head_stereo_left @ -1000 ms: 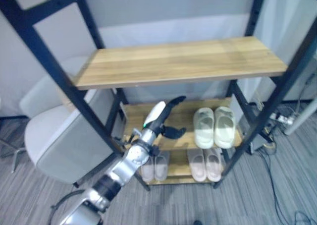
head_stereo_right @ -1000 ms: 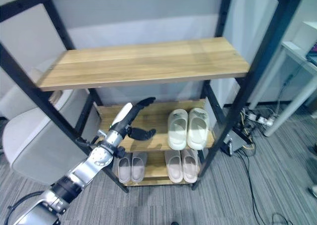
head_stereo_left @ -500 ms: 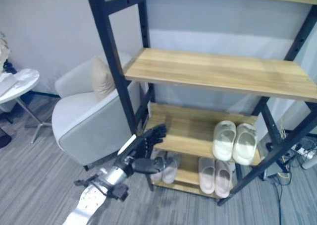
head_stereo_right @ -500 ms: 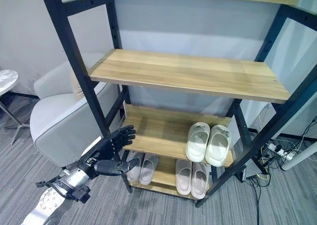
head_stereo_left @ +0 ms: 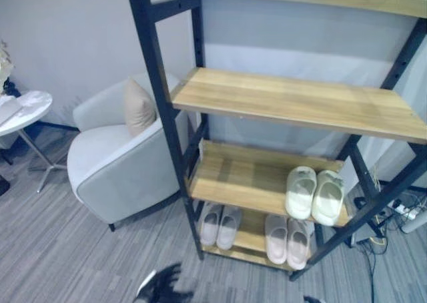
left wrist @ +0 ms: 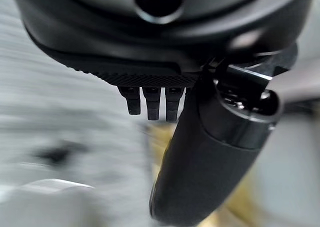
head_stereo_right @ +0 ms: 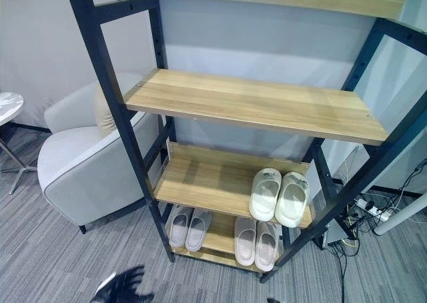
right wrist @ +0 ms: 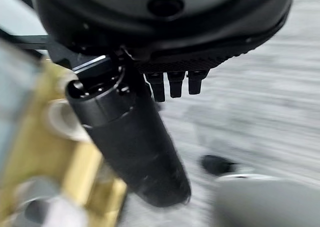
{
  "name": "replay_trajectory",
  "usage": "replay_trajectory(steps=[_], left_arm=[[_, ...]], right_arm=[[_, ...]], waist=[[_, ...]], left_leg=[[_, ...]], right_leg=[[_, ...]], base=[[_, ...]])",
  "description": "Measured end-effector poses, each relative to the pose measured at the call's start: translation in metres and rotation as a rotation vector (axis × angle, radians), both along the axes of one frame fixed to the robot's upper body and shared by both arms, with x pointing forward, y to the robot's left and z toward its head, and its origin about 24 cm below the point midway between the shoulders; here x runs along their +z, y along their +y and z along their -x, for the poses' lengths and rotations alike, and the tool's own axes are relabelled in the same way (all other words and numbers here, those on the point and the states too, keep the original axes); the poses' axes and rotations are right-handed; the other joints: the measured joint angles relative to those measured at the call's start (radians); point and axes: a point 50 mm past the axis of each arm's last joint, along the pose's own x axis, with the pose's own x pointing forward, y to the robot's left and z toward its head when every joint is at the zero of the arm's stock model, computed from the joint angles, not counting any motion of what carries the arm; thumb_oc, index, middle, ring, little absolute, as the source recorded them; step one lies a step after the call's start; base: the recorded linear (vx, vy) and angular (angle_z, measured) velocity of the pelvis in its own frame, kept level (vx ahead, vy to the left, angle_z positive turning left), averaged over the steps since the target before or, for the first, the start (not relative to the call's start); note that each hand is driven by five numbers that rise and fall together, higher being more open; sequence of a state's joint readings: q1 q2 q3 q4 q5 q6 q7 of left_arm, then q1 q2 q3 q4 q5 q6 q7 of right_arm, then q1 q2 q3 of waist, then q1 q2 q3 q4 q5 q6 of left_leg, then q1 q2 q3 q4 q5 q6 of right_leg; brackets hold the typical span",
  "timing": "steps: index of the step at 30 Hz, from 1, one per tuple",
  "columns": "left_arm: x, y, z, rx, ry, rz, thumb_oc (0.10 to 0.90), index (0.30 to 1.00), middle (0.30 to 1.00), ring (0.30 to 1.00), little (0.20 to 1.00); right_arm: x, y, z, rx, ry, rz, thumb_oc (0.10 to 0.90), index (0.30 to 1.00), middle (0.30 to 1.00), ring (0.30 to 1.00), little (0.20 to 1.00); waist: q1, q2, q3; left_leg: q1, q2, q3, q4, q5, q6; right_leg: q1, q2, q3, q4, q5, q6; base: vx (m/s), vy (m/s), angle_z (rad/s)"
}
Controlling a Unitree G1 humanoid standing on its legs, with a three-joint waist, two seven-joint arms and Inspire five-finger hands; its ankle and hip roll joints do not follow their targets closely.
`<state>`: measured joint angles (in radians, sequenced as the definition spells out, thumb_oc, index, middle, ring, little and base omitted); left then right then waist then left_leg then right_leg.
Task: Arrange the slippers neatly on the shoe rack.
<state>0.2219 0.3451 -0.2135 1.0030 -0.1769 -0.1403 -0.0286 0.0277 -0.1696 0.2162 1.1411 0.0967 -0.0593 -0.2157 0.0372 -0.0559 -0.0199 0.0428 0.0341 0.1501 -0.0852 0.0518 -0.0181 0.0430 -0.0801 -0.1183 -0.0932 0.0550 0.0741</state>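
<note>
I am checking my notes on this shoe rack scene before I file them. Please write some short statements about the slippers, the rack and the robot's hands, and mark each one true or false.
1. A white pair of slippers sits on the right part of the middle shelf. True.
2. The lowest shelf holds only one pair. False: two pairs stand there, a left pair and a right pair.
3. The left hand holds a slipper. False: it hangs low over the carpet, away from the rack, fingers spread, holding nothing.
4. The wide upper shelf carries no slippers. True.
5. An armchair stands left of the rack. True.
</note>
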Motion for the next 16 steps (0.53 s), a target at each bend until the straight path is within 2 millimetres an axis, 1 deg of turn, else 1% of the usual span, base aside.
replay_trajectory(steps=[1,2,3,4,5,7,10,14,15,16], left_arm=[[-0.005,0.004,0.011,0.102,0.045,-0.006,0.800,0.900,0.900,0.900,0.900],[-0.012,0.011,0.033,0.320,0.156,-0.033,0.800,0.900,0.900,0.900,0.900],[-0.013,0.017,0.045,0.407,0.233,-0.066,0.800,0.900,0.900,0.900,0.900],[-0.011,0.025,0.060,0.457,0.273,-0.088,0.800,0.900,0.900,0.900,0.900],[-0.009,0.028,0.066,0.490,0.286,-0.093,0.800,0.900,0.900,0.900,0.900],[-0.008,0.030,0.071,0.508,0.302,-0.096,0.800,0.900,0.900,0.900,0.900],[-0.009,0.028,0.064,0.481,0.274,-0.089,0.800,0.900,0.900,0.900,0.900],[-0.013,0.015,0.039,0.392,0.216,-0.072,0.800,0.900,0.900,0.900,0.900],[-0.013,0.013,0.036,0.390,0.207,-0.067,0.800,0.900,0.900,0.900,0.900],[-0.014,0.010,0.028,0.382,0.188,-0.061,0.800,0.900,0.900,0.900,0.900]], right_arm=[[0.000,0.000,0.000,0.000,-0.010,-0.001,0.800,0.900,0.900,0.900,0.900],[0.000,-0.001,0.000,-0.017,-0.017,-0.004,0.800,0.900,0.900,0.900,0.900],[0.001,-0.001,-0.004,-0.023,-0.027,-0.007,0.800,0.900,0.900,0.900,0.900],[0.000,-0.002,0.000,-0.028,-0.011,-0.006,0.800,0.900,0.900,0.900,0.900],[-0.002,-0.004,0.005,-0.032,0.014,0.000,0.800,0.900,0.900,0.900,0.900],[-0.004,-0.008,0.012,-0.044,0.050,0.005,0.800,0.900,0.900,0.900,0.900],[-0.006,-0.007,0.021,-0.076,0.086,-0.016,0.800,0.900,0.900,0.900,0.900],[-0.008,-0.005,0.027,-0.092,0.103,-0.036,0.800,0.900,0.900,0.900,0.900],[-0.008,-0.005,0.027,-0.101,0.102,-0.039,0.800,0.900,0.900,0.900,0.900],[-0.008,-0.005,0.028,-0.110,0.104,-0.040,0.800,0.900,0.900,0.900,0.900]], waist=[[-0.003,-0.003,-0.003],[-0.003,-0.004,-0.012],[-0.007,-0.012,-0.023],[-0.007,-0.020,-0.029],[-0.003,-0.023,-0.032],[-0.001,-0.022,-0.032],[-0.003,-0.015,-0.033],[-0.006,-0.002,-0.037],[-0.006,0.000,-0.037],[-0.006,0.002,-0.036]], left_leg=[[0.000,0.000,0.001,0.000,0.000,0.000],[0.001,0.000,0.002,0.000,0.000,0.000],[0.001,0.002,0.002,0.001,0.000,0.003],[0.002,0.002,0.003,0.000,-0.002,0.003],[0.004,0.002,0.006,0.000,-0.004,0.003],[0.004,-0.001,0.008,0.001,-0.004,0.005],[0.005,-0.001,0.009,0.000,-0.005,0.006],[0.006,0.000,0.006,0.000,-0.007,0.002],[0.006,0.000,0.006,0.000,-0.006,0.002],[0.006,0.000,0.005,0.000,-0.006,0.002]], right_leg=[[0.000,0.000,0.000,0.000,-0.002,-0.003],[0.001,0.000,0.000,0.000,-0.003,-0.003],[0.001,0.002,0.000,0.000,-0.002,-0.002],[0.001,0.003,0.000,0.000,-0.005,-0.002],[0.002,0.002,0.002,0.000,-0.005,-0.003],[0.003,-0.001,0.001,0.000,-0.004,-0.003],[0.003,-0.002,0.003,0.000,-0.008,-0.007],[0.003,-0.001,0.003,0.000,-0.008,-0.007],[0.003,0.000,0.003,0.000,-0.008,-0.007],[0.003,0.000,0.003,0.000,-0.007,-0.007]], base=[[0.00,0.000,0.00],[0.00,0.000,0.00],[0.03,0.007,-0.02],[0.05,-0.002,-0.04],[0.03,-0.005,-0.01],[0.00,0.000,0.00],[0.01,0.006,-0.04],[0.00,0.000,0.00],[0.00,0.000,0.00],[0.00,0.000,0.00]])
